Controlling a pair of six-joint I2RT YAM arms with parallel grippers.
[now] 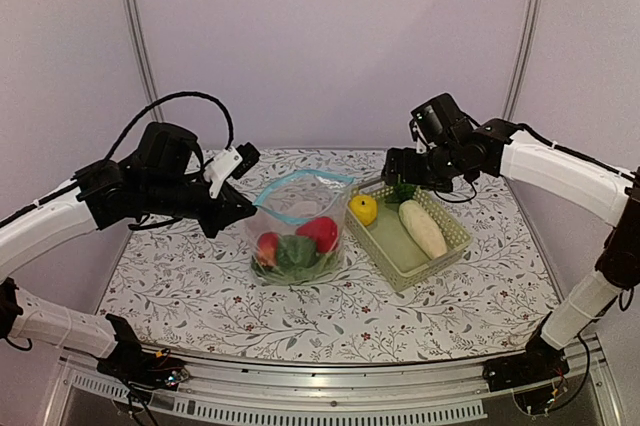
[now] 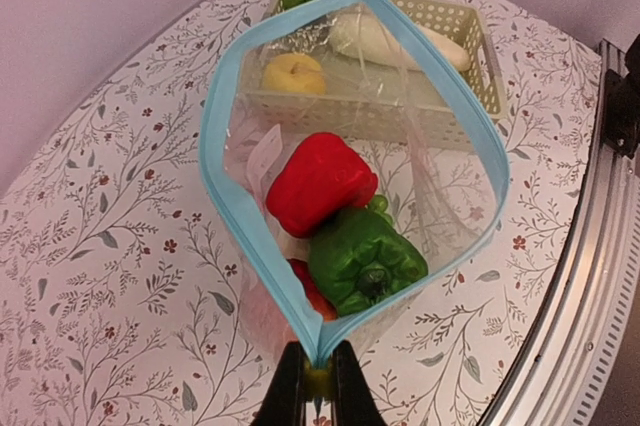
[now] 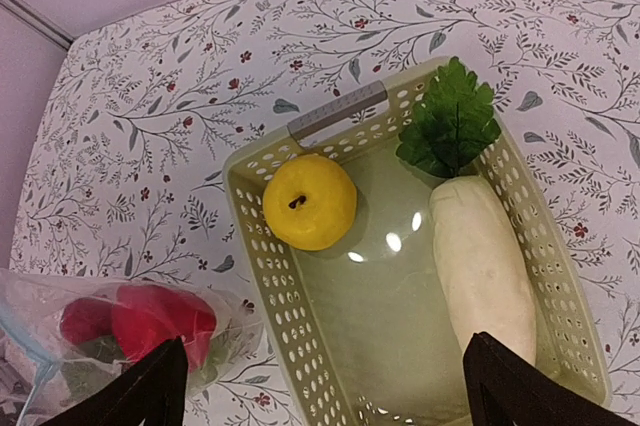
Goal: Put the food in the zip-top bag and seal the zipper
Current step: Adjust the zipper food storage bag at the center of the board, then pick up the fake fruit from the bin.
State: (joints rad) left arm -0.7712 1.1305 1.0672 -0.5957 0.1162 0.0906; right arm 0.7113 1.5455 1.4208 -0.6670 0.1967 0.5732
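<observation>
The see-through zip-top bag [image 1: 298,236] stands open on the table, and its light-blue zipper [image 2: 232,196] forms a wide loop. My left gripper [image 2: 320,374] is shut on the near corner of the zipper. Inside the bag lie a red pepper [image 2: 320,182], a green pepper [image 2: 365,258] and another red piece [image 2: 308,291]. A yellow apple [image 3: 310,201] and a long white radish [image 3: 485,266] with green leaves [image 3: 450,126] lie in the basket. My right gripper [image 3: 325,388] hangs open and empty above the basket, between the apple and the radish.
The pale green lattice basket [image 3: 250,208] sits just right of the bag, touching it. The table [image 1: 450,296] has a floral cover. A metal rail [image 2: 585,276] runs along the table's near edge.
</observation>
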